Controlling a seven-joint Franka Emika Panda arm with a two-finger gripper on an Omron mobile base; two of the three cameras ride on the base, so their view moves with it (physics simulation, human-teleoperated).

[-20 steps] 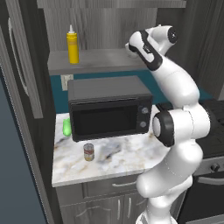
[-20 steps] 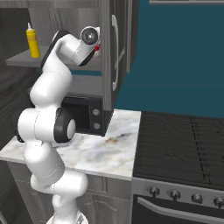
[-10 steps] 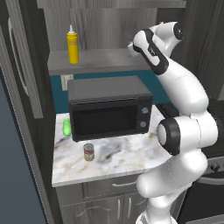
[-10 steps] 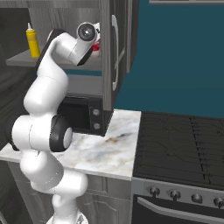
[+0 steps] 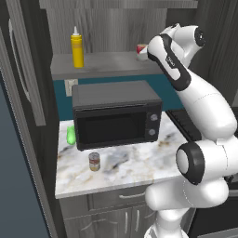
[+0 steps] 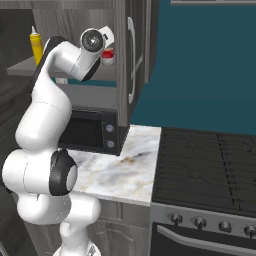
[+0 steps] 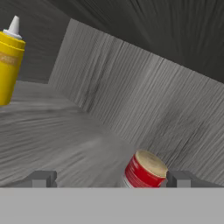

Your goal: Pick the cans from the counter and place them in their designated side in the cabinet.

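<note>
One red can [image 7: 144,170] half cut off between the wide-spread pincer [image 7: 111,178] tips, ungripped.

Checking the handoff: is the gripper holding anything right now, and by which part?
Nothing is held. The gripper is open, and the red-and-white can stands free on the cabinet shelf, between the fingertips.

Yellow squeeze bottle [image 5: 77,48] stands upright; black microwave [image 5: 116,114] beside green item [image 5: 70,135].
</note>
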